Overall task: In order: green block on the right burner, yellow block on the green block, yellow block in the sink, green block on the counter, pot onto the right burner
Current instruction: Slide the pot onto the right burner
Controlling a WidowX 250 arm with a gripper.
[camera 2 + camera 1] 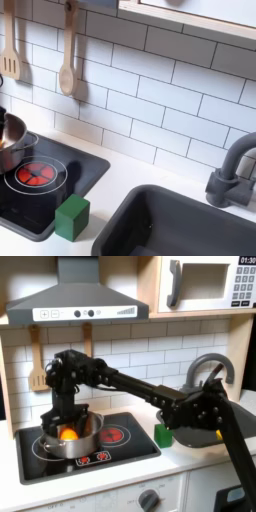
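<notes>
A toy kitchen: white tile wall [150,90], range hood [75,301] and microwave [205,281] sitting above a black cooktop [120,451], wooden spoon [67,55] hanging, grey sink [190,225] with faucet [235,170] adjoining.

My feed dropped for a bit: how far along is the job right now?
Done: nothing visibly. The green block sits at the cooktop's edge, and the right burner is bare. In hand: the tool is down inside the pot on the other burner, over something orange-yellow; its grip cannot be judged. Left: apparently every step, with no green block seen in the sink.
</notes>
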